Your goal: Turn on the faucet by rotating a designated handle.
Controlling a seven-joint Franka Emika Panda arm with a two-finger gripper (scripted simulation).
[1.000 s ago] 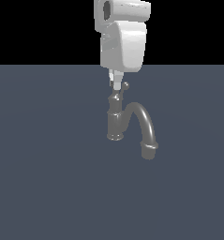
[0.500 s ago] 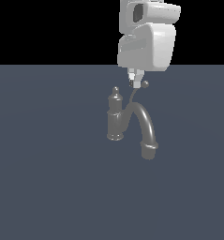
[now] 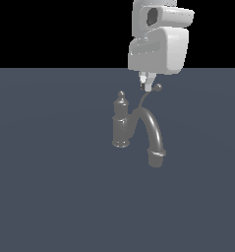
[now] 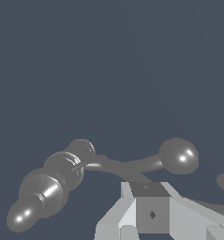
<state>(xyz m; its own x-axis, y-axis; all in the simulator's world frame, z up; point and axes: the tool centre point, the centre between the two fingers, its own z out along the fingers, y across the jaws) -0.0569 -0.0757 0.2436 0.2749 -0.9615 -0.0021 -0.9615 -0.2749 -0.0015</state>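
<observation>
The faucet stands alone near the middle of a bare dark floor, with open room on every side and only the arm above it. Its dull grey body is upright under a pointed cap, the thick arched spout dropping toward the exterior view's right and near side. The thin curved handle rises rightward to a small round knob, with the gripper just beside it; whether its fingers are parted or holding anything cannot be told.
</observation>
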